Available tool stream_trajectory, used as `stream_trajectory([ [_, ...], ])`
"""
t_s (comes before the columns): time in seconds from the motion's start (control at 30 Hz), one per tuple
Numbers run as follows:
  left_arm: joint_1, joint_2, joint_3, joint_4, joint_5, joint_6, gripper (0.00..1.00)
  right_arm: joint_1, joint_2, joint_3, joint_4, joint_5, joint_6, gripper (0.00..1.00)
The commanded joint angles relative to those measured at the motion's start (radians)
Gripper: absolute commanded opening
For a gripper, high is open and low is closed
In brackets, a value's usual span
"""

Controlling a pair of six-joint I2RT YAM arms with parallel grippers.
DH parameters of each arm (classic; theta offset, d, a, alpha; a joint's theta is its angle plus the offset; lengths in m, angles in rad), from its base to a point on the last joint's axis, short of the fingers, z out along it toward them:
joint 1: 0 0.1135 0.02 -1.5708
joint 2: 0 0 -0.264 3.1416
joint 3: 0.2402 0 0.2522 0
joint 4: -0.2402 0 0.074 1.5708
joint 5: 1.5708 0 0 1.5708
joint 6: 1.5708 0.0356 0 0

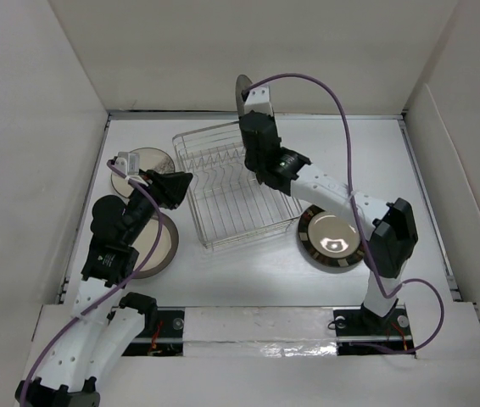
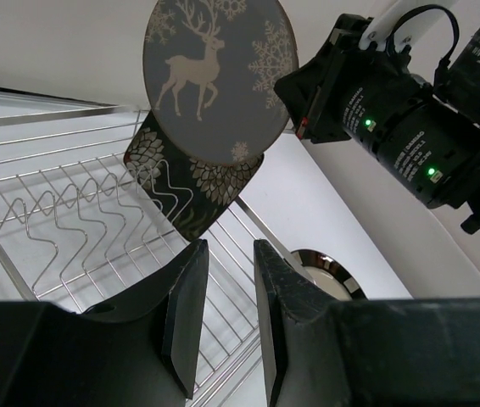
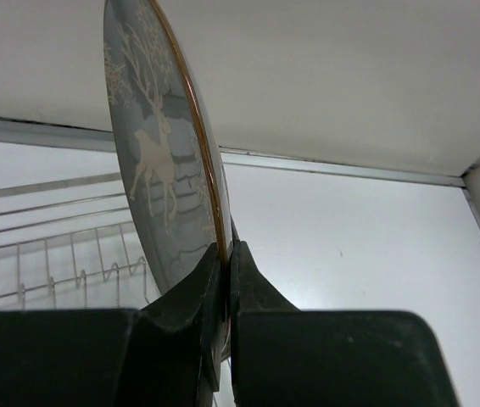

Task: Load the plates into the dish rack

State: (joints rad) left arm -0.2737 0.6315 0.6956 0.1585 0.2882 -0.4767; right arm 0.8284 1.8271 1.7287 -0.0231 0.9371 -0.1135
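Right wrist view: my right end effector [image 3: 226,254] pinches the rim of the grey reindeer plate [image 3: 159,170], upright above the dish rack [image 3: 45,254]; my left end effector [image 2: 230,250] is narrow, empty, out of this view, off to the left.

I am standing at a robot lab bench, not in a kitchen. Plain white panels [image 1: 28,102] box in a bare white table [image 1: 410,186] on three sides. A left arm [image 1: 87,348] and a right arm [image 1: 333,191] are bolted at its near edge. Purple cables [image 1: 342,106] loop loose overhead, silver tape [image 1: 257,349] runs along the front lip, and small green lights [image 2: 367,123] glow on a motor housing. The only household things here are a wire rack [image 1: 223,195] and plates [image 1: 333,237], among them a deer plate [image 2: 214,76].
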Motion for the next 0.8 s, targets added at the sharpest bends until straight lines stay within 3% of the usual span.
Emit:
stream_trajectory([
  [0.0,-0.004,-0.01,0.021,0.052,0.023,0.001,0.25,0.026,-0.04,0.023,0.215,0.15,0.003,0.0],
  [0.77,-0.004,-0.009,0.018,0.058,0.023,-0.002,0.28,0.018,-0.031,-0.207,0.132,0.089,0.285,0.0],
])
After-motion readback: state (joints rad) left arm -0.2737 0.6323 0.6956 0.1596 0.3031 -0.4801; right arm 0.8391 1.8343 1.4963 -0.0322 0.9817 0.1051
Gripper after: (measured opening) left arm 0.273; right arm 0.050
